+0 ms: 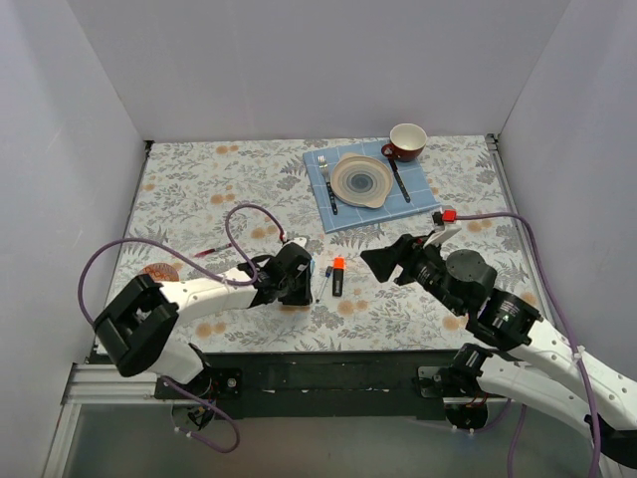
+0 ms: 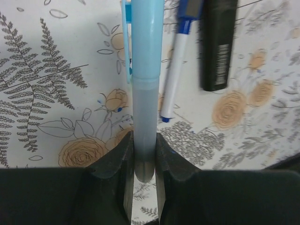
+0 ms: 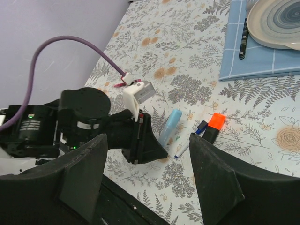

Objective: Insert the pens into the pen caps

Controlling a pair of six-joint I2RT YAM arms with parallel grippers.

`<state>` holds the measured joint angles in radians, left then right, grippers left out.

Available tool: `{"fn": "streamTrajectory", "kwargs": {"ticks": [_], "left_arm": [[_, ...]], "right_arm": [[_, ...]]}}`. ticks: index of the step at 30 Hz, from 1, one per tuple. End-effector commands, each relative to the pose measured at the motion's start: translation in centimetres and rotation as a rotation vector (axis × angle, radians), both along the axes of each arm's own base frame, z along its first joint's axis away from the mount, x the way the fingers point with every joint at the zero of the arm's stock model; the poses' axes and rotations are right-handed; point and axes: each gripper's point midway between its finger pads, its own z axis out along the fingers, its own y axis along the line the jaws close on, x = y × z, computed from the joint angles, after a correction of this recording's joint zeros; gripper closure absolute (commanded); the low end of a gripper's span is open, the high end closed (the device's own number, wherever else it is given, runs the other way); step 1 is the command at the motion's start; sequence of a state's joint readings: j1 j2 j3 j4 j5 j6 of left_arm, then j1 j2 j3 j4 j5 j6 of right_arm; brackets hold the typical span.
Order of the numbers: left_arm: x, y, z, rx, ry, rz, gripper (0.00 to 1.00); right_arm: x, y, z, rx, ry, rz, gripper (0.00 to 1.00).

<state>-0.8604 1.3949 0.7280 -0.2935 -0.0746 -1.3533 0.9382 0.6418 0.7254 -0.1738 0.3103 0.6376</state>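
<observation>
- Nearest the left wrist lens, the left gripper (image 2: 144, 147) has its two dark fingers (image 2: 115, 157) almost together, pinching the greyish lower end of the light-blue marker (image 2: 146, 70)
- From that pinch the marker's long axis runs straight up the frame. A seam part-way along and a clip on the brighter upper part suggest a cap is already seated there, though that is only my reading
- Whether the marker rests on the floral cloth (image 2: 47, 93) or hangs just above it, I cannot tell
- Just right of it in that view lie the blue-tipped white-grey pen (image 2: 174, 70) and the black marker (image 2: 216, 47), both roughly parallel to the held one
- From above, those two sit mid-frame between the arms. The black marker's orange piece (image 1: 338, 263) points toward the upper edge and touches the barrel, but I cannot say whether it is pushed home
- Right of centre, the right gripper (image 1: 381, 261) stands wide open and empty, aimed left at the pair
- Likely crux: both loose pens lie crosswise to the right gripper's line of approach and nearer the left gripper, so the free right one would close across a barrel, not along it
- Loose caps are too small to pick out
</observation>
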Motion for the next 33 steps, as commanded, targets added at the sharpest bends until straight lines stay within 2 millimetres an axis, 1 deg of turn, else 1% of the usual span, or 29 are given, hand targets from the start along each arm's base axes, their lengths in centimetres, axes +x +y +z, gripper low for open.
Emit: {"fn": "streamTrajectory", "kwargs": {"ticks": [1,2,5,7,8,9,10,11,12,13,15,16,18,19,22,23,25,26,27,28,29,31,32,33], "left_arm": [[0.6,-0.2,-1.1,0.017,0.046,0.021,1.00],[0.6,-0.2,-1.7,0.026,0.059,0.024,1.00],[0.7,-0.3,-2.3,0.038,0.081,0.032,1.00],[0.4,0.1,-3.1,0.067,0.110,0.046,0.98],[0.5,0.2,-3.2,0.076,0.115,0.056,0.96],[0.8,0.7,-3.3,0.095,0.110,0.095,0.90],[0.7,1.2,-3.3,0.115,0.116,0.109,0.88],[0.8,1.2,-3.0,0.116,0.108,0.121,0.85],[1.0,1.4,-2.7,0.118,0.104,0.140,0.79],[1.1,1.9,-2.1,0.129,0.087,0.156,0.76],[1.6,1.9,-1.0,0.121,0.062,0.174,0.69],[1.8,2.1,-0.4,0.126,0.048,0.183,0.64],[2.3,1.8,1.2,0.097,0.016,0.180,0.59],[2.5,1.9,1.7,0.101,0.002,0.182,0.54],[3.8,1.8,4.5,0.055,-0.064,0.223,0.48],[4.9,2.7,5.8,0.037,-0.103,0.287,0.47],[6.5,3.8,7.3,-0.024,-0.119,0.387,0.47],[7.9,5.1,7.9,-0.098,-0.088,0.491,0.45],[8.6,5.8,9.1,-0.161,-0.092,0.544,0.44],[9.3,6.6,9.5,-0.211,-0.080,0.613,0.44],[10.8,8.6,10.0,-0.268,-0.066,0.732,0.44],[12.0,10.8,11.1,-0.307,-0.063,0.862,0.45],[13.0,12.6,11.6,-0.308,-0.074,0.945,0.45],[13.7,13.9,12.1,-0.314,-0.080,1.035,0.46]], "right_arm": [[-0.4,-1.0,1.1,0.028,-0.048,-0.010,0.24],[-0.4,-1.1,1.0,0.029,-0.048,-0.016,0.24],[-0.5,-1.7,1.3,0.039,-0.062,-0.030,0.24],[-0.6,-1.9,1.6,0.046,-0.072,-0.031,0.24],[-0.5,-2.0,1.6,0.040,-0.071,-0.037,0.24],[-0.5,-2.1,1.7,0.042,-0.074,-0.038,0.24],[-0.5,-2.2,1.6,0.038,-0.073,-0.040,0.24],[-0.6,-2.2,1.7,0.038,-0.073,-0.040,0.24],[-0.6,-2.3,1.6,0.035,-0.072,-0.041,0.24],[-0.6,-2.3,1.6,0.036,-0.073,-0.043,0.24],[-0.6,-2.4,1.6,0.036,-0.074,-0.044,0.24],[-0.7,-2.5,1.6,0.039,-0.074,-0.044,0.24],[-0.7,-2.5,1.6,0.042,-0.075,-0.046,0.24],[-0.7,-2.5,1.7,0.045,-0.075,-0.045,0.24],[-0.9,-2.4,1.7,0.049,-0.072,-0.035,0.24],[-0.9,-2.3,1.6,0.051,-0.070,-0.032,0.24],[-1.0,-2.1,1.5,0.054,-0.066,-0.020,0.24],[-1.0,-2.0,1.2,0.053,-0.057,-0.016,0.24],[-1.1,-1.9,1.1,0.055,-0.055,-0.010,0.24],[-1.3,-1.8,1.1,0.059,-0.053,-0.003,0.24],[-1.4,-1.7,0.8,0.060,-0.047,0.003,0.24],[-1.5,-1.8,0.8,0.067,-0.046,0.008,0.24],[-1.6,-1.8,0.8,0.069,-0.047,0.011,0.24],[-1.6,-1.8,0.6,0.069,-0.045,0.011,0.24]]}}
